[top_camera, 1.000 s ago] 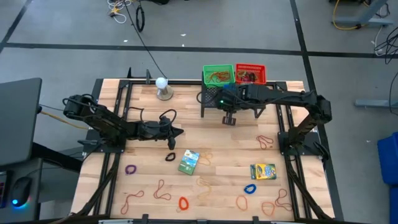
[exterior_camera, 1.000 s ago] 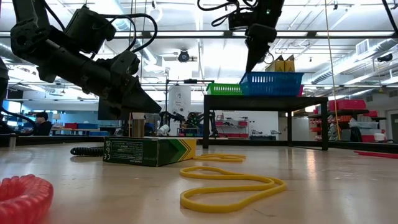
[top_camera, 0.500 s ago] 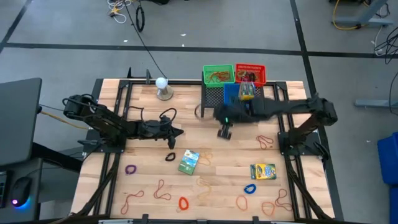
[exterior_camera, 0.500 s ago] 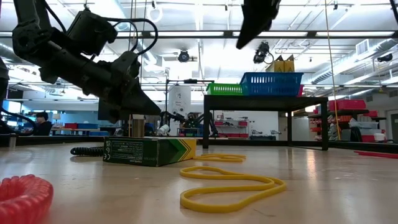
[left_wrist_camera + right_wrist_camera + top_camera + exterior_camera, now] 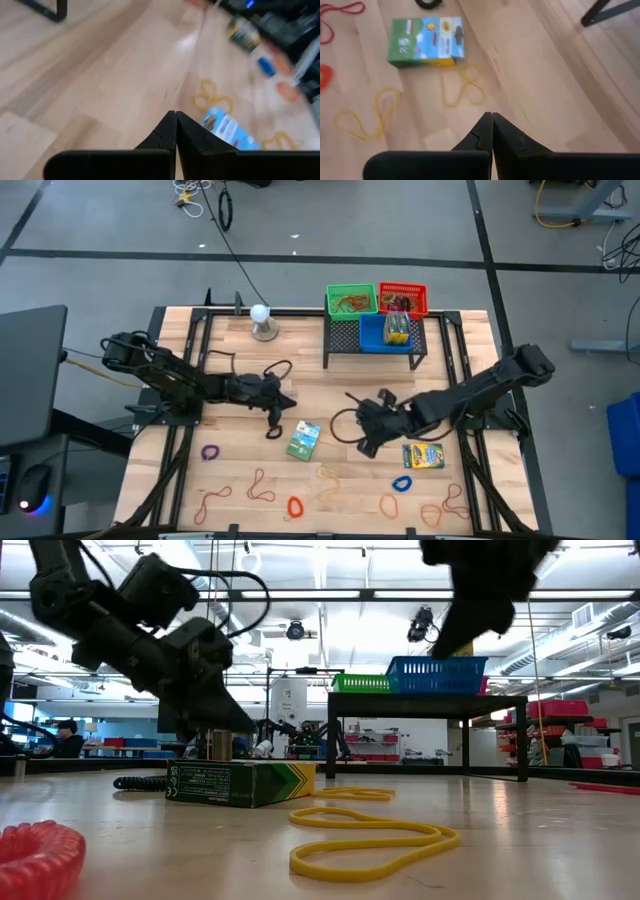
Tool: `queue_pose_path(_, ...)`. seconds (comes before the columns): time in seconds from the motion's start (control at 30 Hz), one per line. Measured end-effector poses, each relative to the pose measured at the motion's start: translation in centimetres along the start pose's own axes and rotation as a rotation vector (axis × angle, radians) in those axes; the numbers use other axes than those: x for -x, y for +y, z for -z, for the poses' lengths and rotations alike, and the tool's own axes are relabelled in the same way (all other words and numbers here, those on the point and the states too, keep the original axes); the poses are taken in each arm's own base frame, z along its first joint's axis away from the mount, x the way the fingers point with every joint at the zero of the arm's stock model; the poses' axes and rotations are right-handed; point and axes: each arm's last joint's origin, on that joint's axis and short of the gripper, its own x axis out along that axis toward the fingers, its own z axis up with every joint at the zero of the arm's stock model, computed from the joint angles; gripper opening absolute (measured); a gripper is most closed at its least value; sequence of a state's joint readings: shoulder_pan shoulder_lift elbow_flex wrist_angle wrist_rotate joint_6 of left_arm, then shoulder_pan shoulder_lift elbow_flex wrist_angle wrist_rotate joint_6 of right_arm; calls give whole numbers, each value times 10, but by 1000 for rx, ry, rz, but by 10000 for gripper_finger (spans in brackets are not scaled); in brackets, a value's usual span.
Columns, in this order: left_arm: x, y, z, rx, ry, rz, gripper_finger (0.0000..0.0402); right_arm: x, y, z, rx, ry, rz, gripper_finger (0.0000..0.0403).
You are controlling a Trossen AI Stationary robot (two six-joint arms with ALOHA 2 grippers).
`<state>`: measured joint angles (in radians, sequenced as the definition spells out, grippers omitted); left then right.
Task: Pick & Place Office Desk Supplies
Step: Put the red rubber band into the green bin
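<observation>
Left gripper [image 5: 277, 402] reaches low over mid-table, fingers pinched together, empty. Right gripper [image 5: 365, 442] angles toward 9 o'clock, also closed, empty. Flat green crayon box [image 5: 303, 439] lies between them; second box [image 5: 423, 455] at 4 o'clock. Thin yellow bands [image 5: 462, 85] beside the green box; loops [image 5: 402, 482] small, hard to make out.

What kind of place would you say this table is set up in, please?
Probably a robotics lab or workshop. The low view shows exposed ceiling ducts, long benches and shelves with bins behind the wooden table, and a person seated at a far desk. Cables trail across the grey floor.
</observation>
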<state>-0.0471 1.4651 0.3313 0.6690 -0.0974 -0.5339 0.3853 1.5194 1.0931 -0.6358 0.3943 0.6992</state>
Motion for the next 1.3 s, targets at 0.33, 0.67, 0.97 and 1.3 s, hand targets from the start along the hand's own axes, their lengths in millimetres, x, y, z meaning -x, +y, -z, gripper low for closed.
queue_pose_path(0.33,-7,-43,-3,-10,225,-177,6,17,-48,50,56,-78,-104,4)
queue_pose_path(0.67,1,-77,-10,61,298,-305,6,10,-69,91,101,54,-315,5)
queue_pose_path(0.97,10,-100,-26,28,372,-349,6,1,-73,113,106,86,-259,81)
queue_pose_path(1.3,10,-102,-29,4,359,-351,6,15,-102,115,-206,297,143,203)
